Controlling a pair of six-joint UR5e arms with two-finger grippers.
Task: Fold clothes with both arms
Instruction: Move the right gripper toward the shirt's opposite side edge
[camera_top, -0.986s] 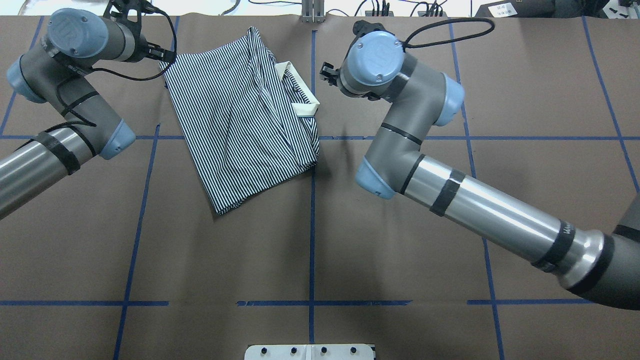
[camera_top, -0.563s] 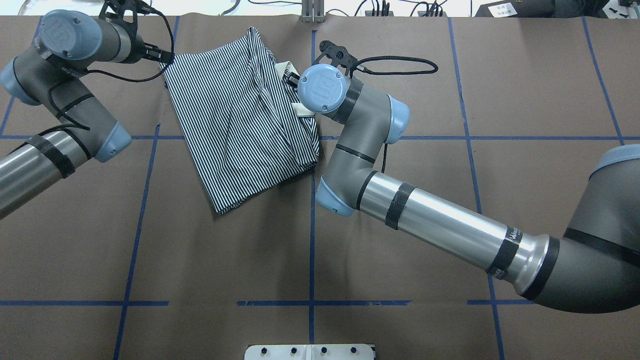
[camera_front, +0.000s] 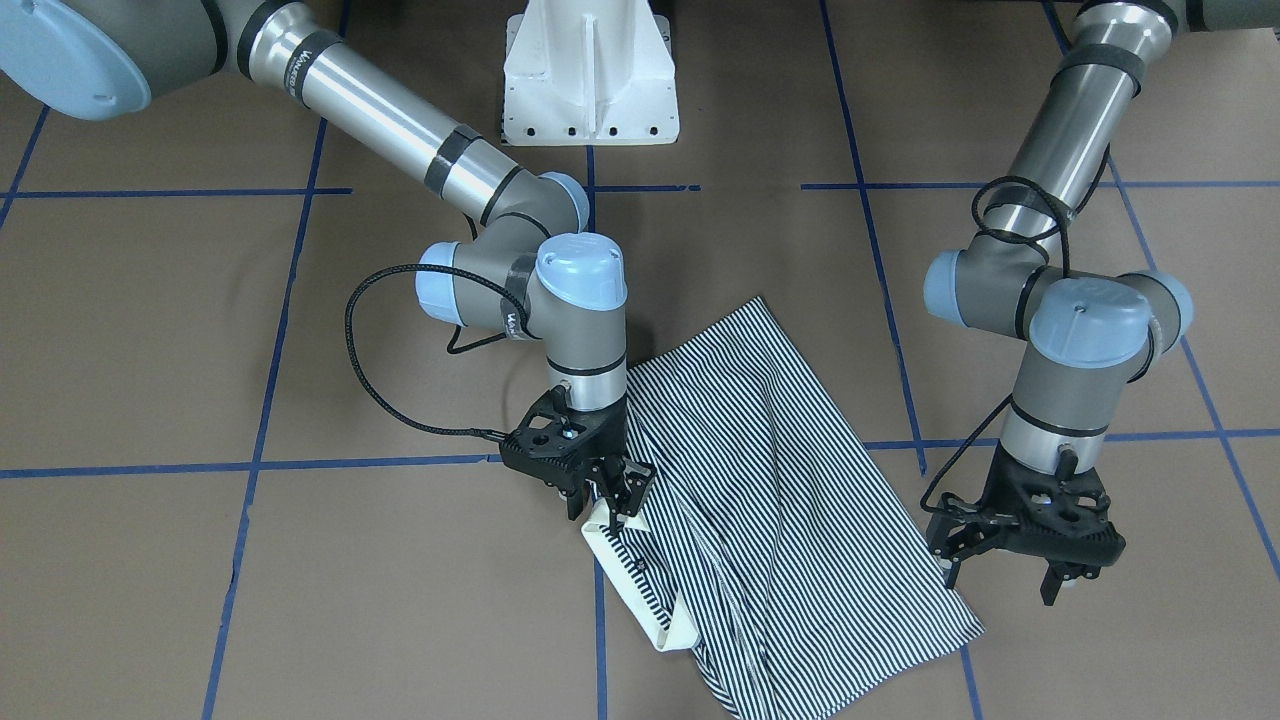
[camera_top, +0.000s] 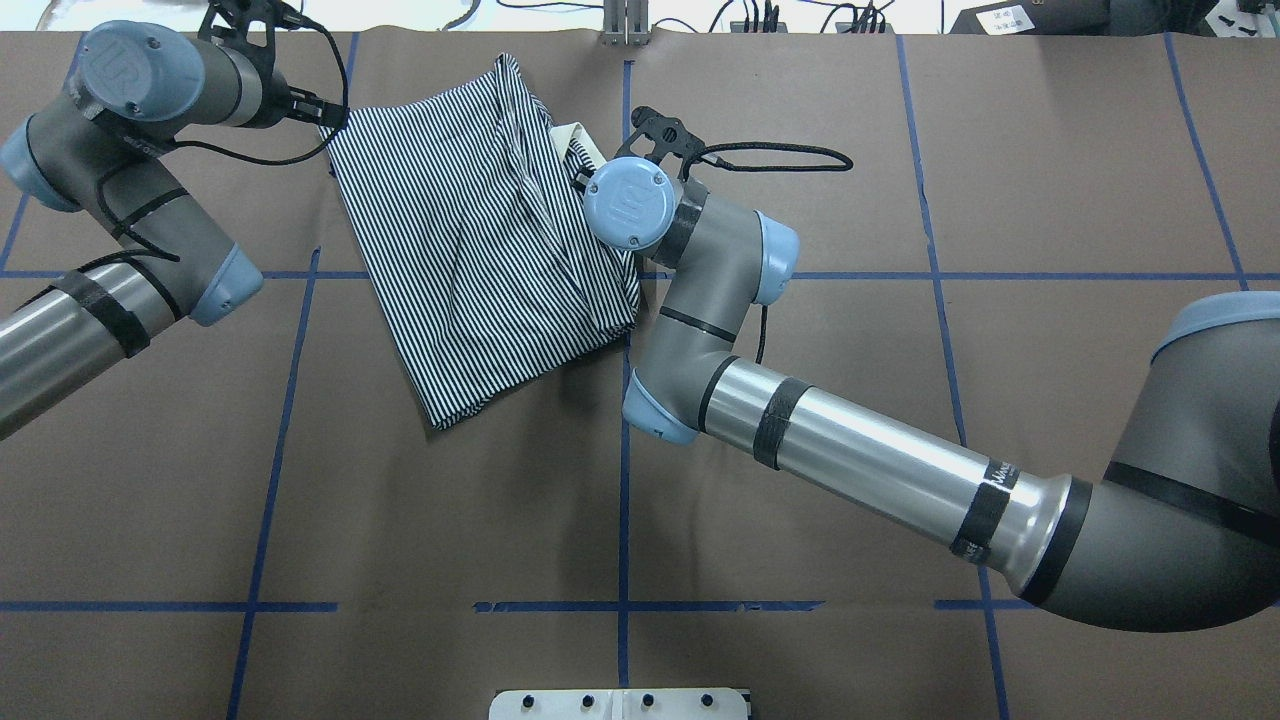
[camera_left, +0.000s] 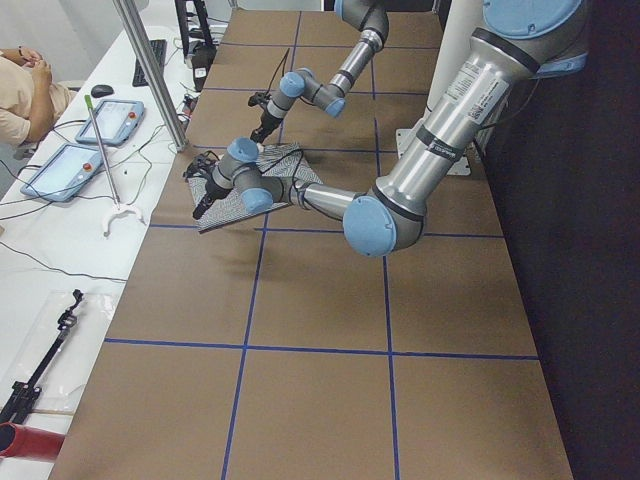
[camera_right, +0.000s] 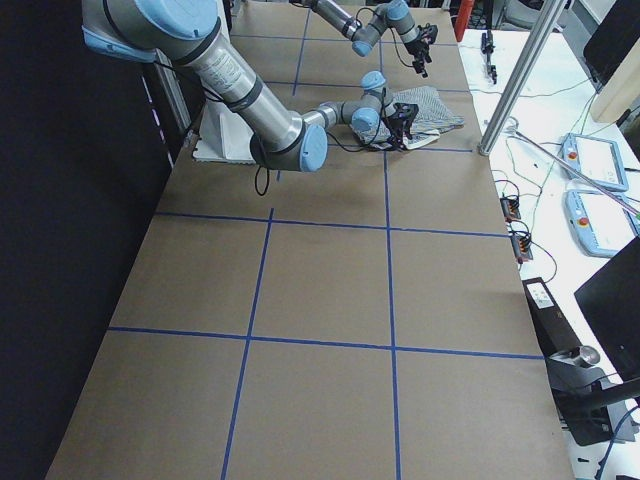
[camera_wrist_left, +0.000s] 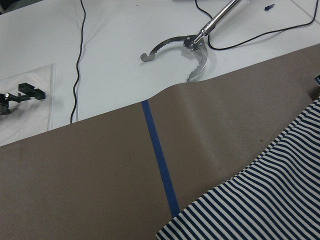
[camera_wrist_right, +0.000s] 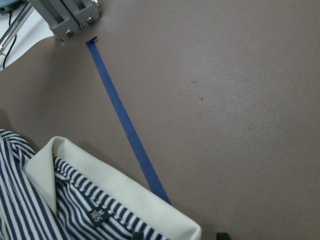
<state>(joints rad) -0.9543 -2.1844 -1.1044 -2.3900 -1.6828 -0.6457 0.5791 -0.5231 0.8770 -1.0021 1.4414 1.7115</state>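
Looks mid-fold, with the polo shirt lying part-folded on the brown table, between both arms. Places the right end effector at the cream collar; not yet clenched. Hangs the left end effector released, just beside the striped edge. Next probably calls for pinching the collar with the right one. Reads "M" on the neck tag; smaller line beneath illegible.

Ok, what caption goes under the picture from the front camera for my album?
Folding time: right gripper at the cream collar of the striped shirt, left gripper open beside its corner.
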